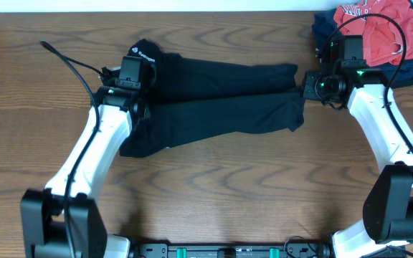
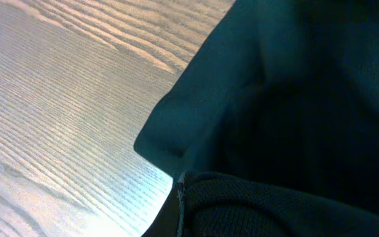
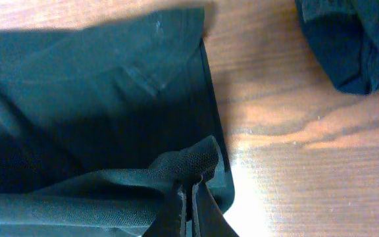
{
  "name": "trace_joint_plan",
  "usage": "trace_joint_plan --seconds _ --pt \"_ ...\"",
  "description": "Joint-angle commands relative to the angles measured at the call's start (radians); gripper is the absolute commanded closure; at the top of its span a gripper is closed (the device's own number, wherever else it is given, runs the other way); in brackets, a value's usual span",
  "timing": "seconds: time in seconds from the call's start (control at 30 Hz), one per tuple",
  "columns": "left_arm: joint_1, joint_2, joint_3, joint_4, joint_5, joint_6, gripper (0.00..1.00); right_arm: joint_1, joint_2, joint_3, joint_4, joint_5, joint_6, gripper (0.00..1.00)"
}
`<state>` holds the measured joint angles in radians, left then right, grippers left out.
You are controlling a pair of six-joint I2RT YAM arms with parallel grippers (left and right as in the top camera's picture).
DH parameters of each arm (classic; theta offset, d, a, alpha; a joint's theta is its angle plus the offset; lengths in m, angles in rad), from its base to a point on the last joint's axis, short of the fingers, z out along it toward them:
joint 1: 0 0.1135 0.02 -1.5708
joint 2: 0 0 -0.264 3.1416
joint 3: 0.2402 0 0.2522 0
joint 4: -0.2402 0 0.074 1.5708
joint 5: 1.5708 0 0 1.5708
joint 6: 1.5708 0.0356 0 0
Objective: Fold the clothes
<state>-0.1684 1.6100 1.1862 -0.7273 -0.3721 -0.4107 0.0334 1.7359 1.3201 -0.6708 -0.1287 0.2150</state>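
The clothes (image 1: pixel 221 100) are black trousers lying across the wooden table, waist to the left with a small white logo (image 1: pixel 146 54), and two legs running right. My left gripper (image 1: pixel 140 100) is raised above the table at the waist end. In the left wrist view its dark fingers (image 2: pixel 166 217) are shut on a bunched fold of the black fabric (image 2: pixel 255 204). My right gripper (image 1: pixel 302 87) sits at the leg hems. There its fingertips (image 3: pixel 189 201) pinch a raised fold of the hem (image 3: pixel 193 161), shut on it.
A red garment with white lettering (image 1: pixel 386 32) lies on a dark navy garment (image 1: pixel 328 25) at the back right corner, just behind the right arm. The navy cloth (image 3: pixel 354 39) shows in the right wrist view. A black cable (image 1: pixel 70 61) trails at the left.
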Motion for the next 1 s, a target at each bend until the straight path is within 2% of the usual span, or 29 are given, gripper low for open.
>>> trace_joint_plan --seconds 0.0,0.47,0.5,0.53,0.57,0.6,0.73,0.83,0.97 --pt "0.031 0.047 0.009 0.009 -0.034 0.014 0.94 0.01 0.001 0.008 0.013 0.001 -0.018 0.99" --pt "0.056 0.125 0.009 0.014 -0.033 0.033 0.94 0.059 0.17 0.008 0.002 0.001 -0.018 0.99" --pt "0.056 0.126 0.009 0.014 -0.033 0.034 0.92 0.059 0.18 0.008 0.001 0.001 -0.018 0.99" --pt "0.056 0.126 0.009 0.014 -0.033 0.034 0.83 0.059 0.185 0.008 -0.003 0.001 -0.018 0.96" --pt "0.056 0.126 0.009 0.014 -0.033 0.034 0.67 0.059 0.189 0.008 -0.005 0.002 -0.018 0.89" --pt "0.056 0.126 0.009 0.014 -0.033 0.046 0.46 0.059 0.189 0.008 -0.008 0.005 -0.018 0.74" --pt "0.056 0.126 0.011 0.014 -0.033 0.122 0.17 0.057 0.18 0.011 -0.013 0.008 -0.019 0.47" --pt "0.057 0.126 0.041 -0.02 -0.033 0.13 0.07 0.057 0.167 0.051 -0.057 0.008 -0.039 0.38" --pt "0.057 0.126 0.13 -0.085 0.013 0.188 0.01 0.057 0.166 0.186 -0.188 0.008 -0.102 0.33"
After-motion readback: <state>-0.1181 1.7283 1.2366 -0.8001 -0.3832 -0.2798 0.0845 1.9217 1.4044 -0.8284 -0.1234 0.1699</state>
